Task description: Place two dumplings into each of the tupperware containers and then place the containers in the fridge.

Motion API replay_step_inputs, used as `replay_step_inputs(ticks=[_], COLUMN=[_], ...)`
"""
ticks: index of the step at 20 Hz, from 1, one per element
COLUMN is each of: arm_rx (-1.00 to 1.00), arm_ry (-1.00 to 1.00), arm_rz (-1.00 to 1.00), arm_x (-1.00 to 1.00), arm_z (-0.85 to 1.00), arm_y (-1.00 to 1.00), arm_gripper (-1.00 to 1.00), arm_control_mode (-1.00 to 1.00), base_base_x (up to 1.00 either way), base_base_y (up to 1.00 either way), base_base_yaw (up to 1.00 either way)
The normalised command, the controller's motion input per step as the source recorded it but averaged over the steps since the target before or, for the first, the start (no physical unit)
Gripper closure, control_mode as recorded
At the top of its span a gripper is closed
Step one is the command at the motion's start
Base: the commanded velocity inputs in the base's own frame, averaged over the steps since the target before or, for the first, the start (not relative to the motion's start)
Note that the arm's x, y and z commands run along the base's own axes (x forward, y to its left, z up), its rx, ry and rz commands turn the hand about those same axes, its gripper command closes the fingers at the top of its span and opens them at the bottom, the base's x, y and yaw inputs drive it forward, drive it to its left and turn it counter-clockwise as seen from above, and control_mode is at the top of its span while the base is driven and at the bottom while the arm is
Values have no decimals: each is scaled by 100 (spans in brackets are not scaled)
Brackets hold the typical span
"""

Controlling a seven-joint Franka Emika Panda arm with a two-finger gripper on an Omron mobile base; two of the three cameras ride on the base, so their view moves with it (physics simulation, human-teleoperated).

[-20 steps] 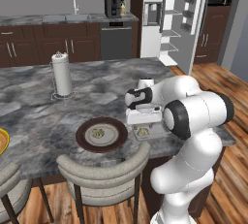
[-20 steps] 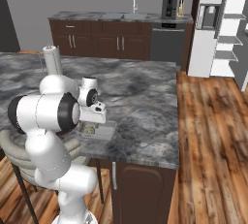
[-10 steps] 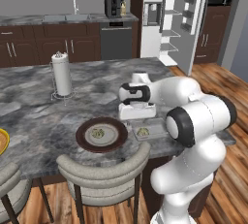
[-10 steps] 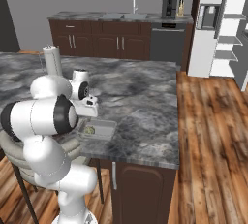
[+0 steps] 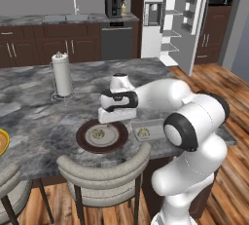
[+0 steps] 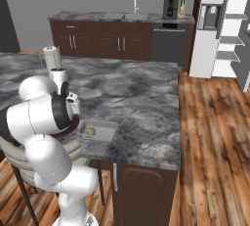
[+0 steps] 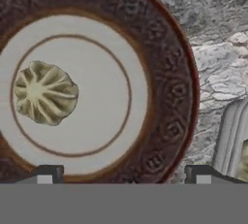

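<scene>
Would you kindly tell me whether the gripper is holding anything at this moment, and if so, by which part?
Nothing is held: the gripper is open above the brown-rimmed plate, where one dumpling lies untouched.

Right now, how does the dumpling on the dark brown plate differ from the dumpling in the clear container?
The dumpling on the dark brown plate lies on the plate's flat pale centre, under the open gripper. The dumpling in the clear container sits inside low walls of that container, beside the plate, at the counter's near edge. The first still awaits packing; the second is already packed. Both are small, beige and pleated.
</scene>
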Motion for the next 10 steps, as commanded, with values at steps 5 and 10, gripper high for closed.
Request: replay_step_inputs(ticks=[5,10], arm_rx=[7,0], arm_ry=[-8,0], arm_rz=[2,3], arm_x=[0,0], arm_z=[-2,-14], arm_y=[52,66], arm_gripper=[-100,-100], arm_control_mode=[-100,-100], base_base_x=[0,0], base_base_y=[0,0], base_base_yaw=[0,0])
